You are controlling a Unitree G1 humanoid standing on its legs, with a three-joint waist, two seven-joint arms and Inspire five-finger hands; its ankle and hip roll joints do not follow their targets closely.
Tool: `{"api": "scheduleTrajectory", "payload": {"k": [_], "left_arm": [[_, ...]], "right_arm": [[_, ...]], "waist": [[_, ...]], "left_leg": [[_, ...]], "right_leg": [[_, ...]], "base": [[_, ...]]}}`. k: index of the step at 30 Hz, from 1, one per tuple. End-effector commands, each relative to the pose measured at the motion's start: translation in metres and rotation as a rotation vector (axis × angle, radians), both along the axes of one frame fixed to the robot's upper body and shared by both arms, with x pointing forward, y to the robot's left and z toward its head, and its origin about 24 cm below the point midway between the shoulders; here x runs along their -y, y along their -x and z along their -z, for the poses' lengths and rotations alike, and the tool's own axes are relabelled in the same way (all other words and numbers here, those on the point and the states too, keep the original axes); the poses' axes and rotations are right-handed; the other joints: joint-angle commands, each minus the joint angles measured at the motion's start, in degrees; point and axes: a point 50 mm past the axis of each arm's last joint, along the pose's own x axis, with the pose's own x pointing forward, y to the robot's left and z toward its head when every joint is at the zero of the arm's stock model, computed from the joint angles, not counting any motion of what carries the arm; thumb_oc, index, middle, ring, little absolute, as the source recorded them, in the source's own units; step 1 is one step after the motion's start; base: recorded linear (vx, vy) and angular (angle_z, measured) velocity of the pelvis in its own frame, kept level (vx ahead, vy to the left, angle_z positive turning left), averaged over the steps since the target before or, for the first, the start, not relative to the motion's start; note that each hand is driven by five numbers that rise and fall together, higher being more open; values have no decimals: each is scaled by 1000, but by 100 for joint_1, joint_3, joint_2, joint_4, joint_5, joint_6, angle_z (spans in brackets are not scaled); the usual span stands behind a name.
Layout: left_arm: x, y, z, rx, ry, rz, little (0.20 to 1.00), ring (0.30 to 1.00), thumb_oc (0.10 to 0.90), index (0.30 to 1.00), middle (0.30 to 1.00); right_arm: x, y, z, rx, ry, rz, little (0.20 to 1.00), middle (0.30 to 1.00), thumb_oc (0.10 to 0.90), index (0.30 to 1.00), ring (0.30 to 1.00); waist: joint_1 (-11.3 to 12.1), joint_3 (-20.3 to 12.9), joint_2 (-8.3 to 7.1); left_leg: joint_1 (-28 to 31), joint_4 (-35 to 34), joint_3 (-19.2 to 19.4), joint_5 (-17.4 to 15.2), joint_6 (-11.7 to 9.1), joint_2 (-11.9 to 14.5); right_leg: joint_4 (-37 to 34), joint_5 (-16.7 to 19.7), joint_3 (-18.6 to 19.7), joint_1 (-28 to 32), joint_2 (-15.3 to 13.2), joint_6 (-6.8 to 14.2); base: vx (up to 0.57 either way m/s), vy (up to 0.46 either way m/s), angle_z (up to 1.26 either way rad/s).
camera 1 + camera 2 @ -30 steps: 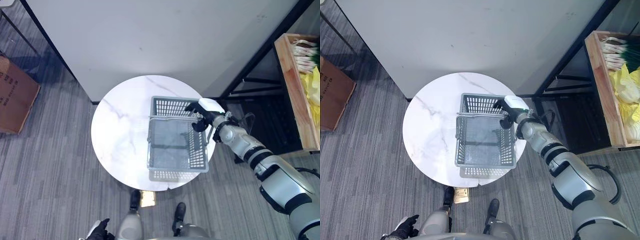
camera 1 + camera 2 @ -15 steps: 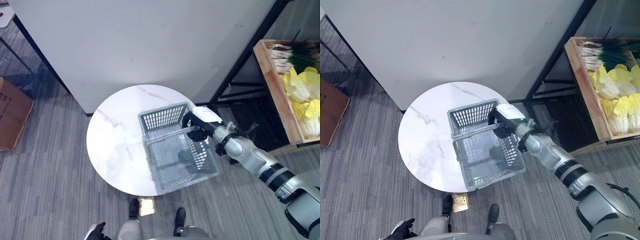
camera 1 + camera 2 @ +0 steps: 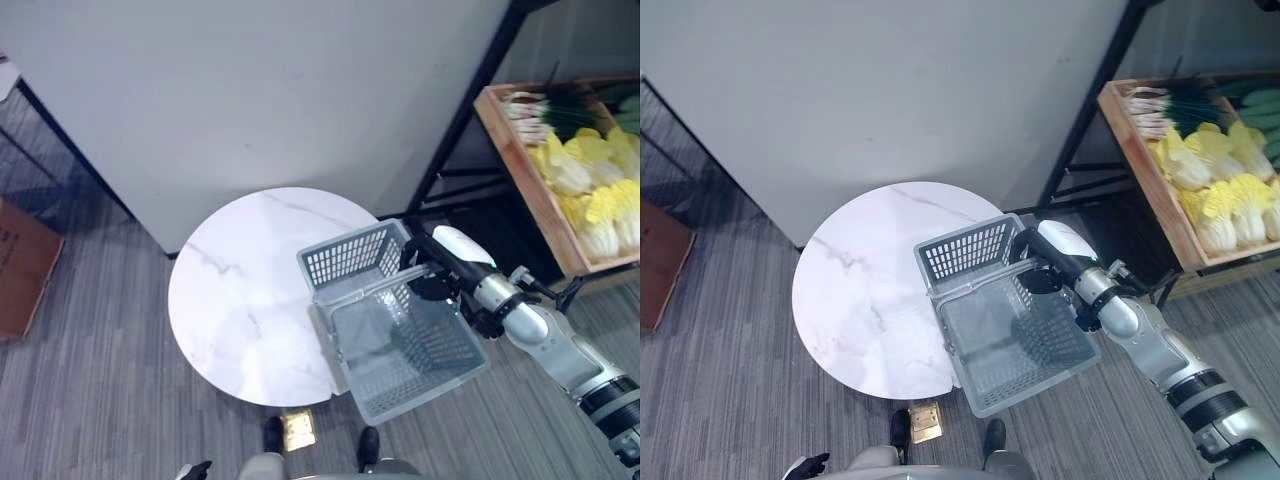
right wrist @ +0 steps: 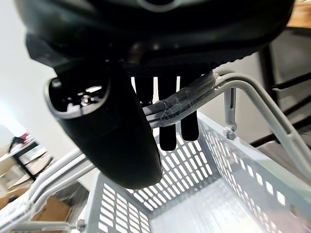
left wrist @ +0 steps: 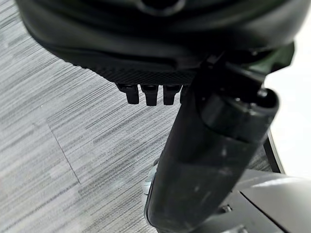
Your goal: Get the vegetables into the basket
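- Grey carpet floor (image 3: 90,390), white wall behind, round marble desk (image 3: 240,300) centre; wooden crate (image 3: 1130,160) on black rack (image 3: 470,120) to robot's right.
- Grey plastic basket (image 3: 400,330) empty, hanging half off desk's right edge, tilted; looks lifted, not resting flat.
- Right hand (image 3: 432,272) clamped on basket's wire handle (image 4: 194,102): fingers curled over bar, thumb under, per right wrist view.
- Left hand (image 5: 150,92) low by robot's side over carpet, holding nothing; fingers spread open.
- Veg: yellow-white cabbages (image 3: 1215,200) + green onions (image 3: 1155,100) all in crate, well apart from basket.
- Step in hand, by judgement: carry basket toward crate.
- Doing it well: keep grip tight & centred on handle so basket hangs level; clear desk rim before swinging; watch rack's black upright; park basket just beside/below crate, mouth up.
- Risk: off-centre hold → basket twists, knocks rack.
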Motion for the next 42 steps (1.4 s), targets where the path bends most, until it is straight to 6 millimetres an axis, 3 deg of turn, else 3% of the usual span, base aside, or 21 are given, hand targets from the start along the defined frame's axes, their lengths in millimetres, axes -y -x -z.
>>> {"api": "scheduleTrajectory", "payload": {"k": [1, 3, 4, 8, 9, 10, 11, 13, 16, 20, 22, 27, 30, 34, 37, 38, 40, 41, 42], "left_arm": [[-19, 5, -5, -33, -67, 12, 1000, 1000, 900, 1000, 1000], [-21, 2, -6, -27, -75, 31, 1000, 1000, 900, 1000, 1000], [-23, -2, -7, -17, -84, 43, 1000, 1000, 900, 1000, 1000], [-30, -11, -11, 10, -108, 66, 1000, 1000, 900, 1000, 1000], [-33, -12, -12, 16, -117, 69, 1000, 1000, 900, 1000, 1000], [-37, -17, -15, 31, -133, 70, 1000, 1000, 900, 1000, 1000], [-37, -17, -15, 31, -134, 69, 1000, 1000, 900, 1000, 1000], [-41, -18, -17, 38, -146, 58, 1000, 1000, 900, 1000, 1000], [-42, -16, -17, 34, -146, 55, 1000, 1000, 900, 1000, 1000], [-38, -12, -15, 21, -133, 54, 1000, 1000, 900, 1000, 1000], [-34, -15, -13, 28, -121, 49, 1000, 1000, 900, 1000, 1000], [-27, -20, -11, 40, -103, 48, 1000, 1000, 900, 1000, 1000], [-15, -27, -9, 64, -74, 52, 1000, 1000, 900, 1000, 1000], [-9, -34, -8, 87, -62, 67, 1000, 1000, 900, 1000, 1000], [-5, -44, -10, 129, -59, 69, 1000, 1000, 900, 1000, 1000], [-5, -47, -11, 143, -60, 60, 1000, 1000, 900, 1000, 1000], [-4, -50, -12, 163, -63, 39, 1000, 1000, 900, 1000, 1000], [-4, -49, -12, 173, -63, 16, 1000, 1000, 900, 1000, 1000], [-4, -49, -12, 173, -63, 15, 1000, 1000, 900, 1000, 1000]], "right_arm": [[-12, -9, -81, 352, -79, -107, 300, 300, 400, 300, 300], [1, -2, -79, 359, -37, -64, 300, 300, 400, 300, 300], [9, 1, -79, 367, -27, -31, 300, 300, 400, 300, 300], [20, 2, -76, 377, -19, 33, 300, 300, 400, 300, 300], [21, 3, -76, 381, -20, 38, 300, 300, 400, 300, 300], [24, 1, -76, 384, -15, 52, 300, 300, 400, 300, 300], [24, 1, -76, 384, -16, 52, 300, 300, 400, 300, 300], [28, 4, -74, 381, -10, 67, 300, 300, 400, 300, 300], [29, 5, -73, 373, -4, 68, 300, 300, 400, 300, 300], [29, 7, -72, 362, -18, 68, 300, 300, 400, 300, 300], [33, 12, -69, 349, -25, 80, 300, 300, 400, 300, 300], [38, 18, -69, 343, -26, 100, 300, 300, 400, 300, 300], [48, 24, -66, 331, 5, 135, 300, 300, 400, 300, 300], [57, 28, -67, 336, 67, 161, 300, 300, 400, 300, 300], [67, 31, -66, 340, 129, 200, 300, 300, 400, 300, 300], [67, 30, -68, 352, 132, 199, 300, 300, 400, 300, 300], [67, 26, -69, 357, 129, 200, 300, 300, 400, 300, 300], [67, 21, -65, 340, 119, 204, 300, 300, 400, 300, 300], [67, 21, -65, 340, 119, 204, 300, 300, 400, 300, 300]], "waist": [[70, -260, -355], [-82, -201, -377], [-183, -161, -386], [-269, -55, -372], [-256, -19, -327], [-203, 44, -245], [-207, 35, -256], [-114, 52, -134], [-26, 18, -81], [37, -72, -82], [-57, -103, -60], [-157, -71, 27], [-344, -23, 212], [-444, 36, 346], [-476, 132, 415], [-448, 197, 407], [-302, 286, 389], [-182, 273, 358], [-184, 268, 358]], "left_leg": [[28, 783, 46, -821, 41, 138], [59, 790, 163, -857, 112, 24], [70, 741, 286, -854, 162, -81], [18, 692, 579, -813, 219, -124], [7, 703, 648, -820, 227, -67], [-93, 745, 826, -764, 243, 49], [-112, 741, 827, -745, 245, 39], [-210, 777, 1098, -656, 253, 191], [-239, 771, 1337, -597, 276, 263], [-162, 761, 1588, -660, 145, 355], [-106, 764, 1735, -587, 31, 470], [-91, 734, 1779, -441, -104, 613], [-28, 668, 1834, -221, -278, 836], [-43, 669, 1861, -66, -401, 994], [-174, 1149, 1700, -50, -547, 1221], [-297, 1289, 1532, 98, -483, 1202], [-441, 1265, 663, 61, -427, 808], [-573, 1055, -36, -139, -315, 417], [-577, 1052, -37, -137, -315, 415]], "right_leg": [[279, 490, 178, -437, -740, 625], [357, 774, 327, -564, -834, 705], [327, 1109, 464, -719, -917, 790], [271, 1435, 554, -1011, -975, 823], [302, 1277, 467, -1007, -940, 785], [614, 993, 99, -1005, -981, 718], [616, 1001, 102, -1027, -991, 715], [1142, 554, -401, -815, -1054, 594], [1520, 337, -598, -680, -1103, 545], [1231, 230, -743, -390, -1063, 661], [1015, 16, -792, -351, -890, 616], [893, -103, -839, -339, -768, 555], [913, -308, -767, -404, -545, 435], [963, -426, -678, -481, -375, 331], [838, -538, -581, -385, -173, 188], [829, -450, -549, -447, -130, 97], [802, -451, -358, -429, -88, 50], [740, -410, -82, -466, -25, 53], [739, -408, -83, -470, -26, 53]], "base": [[-60, 160, -39], [-106, 173, -30], [-129, 170, -16], [-181, 130, -43], [-211, 54, -99], [-210, 53, -84], [-220, 58, -65], [-182, 69, -69], [-136, 37, -81], [13, -71, -74], [23, -193, -58], [-1, -171, -25], [10, -234, -26], [-30, -203, -11], [-38, -198, -15], [-95, -152, -38], [-64, -96, -63], [-2, -88, -69], [63, -91, -79]]}}
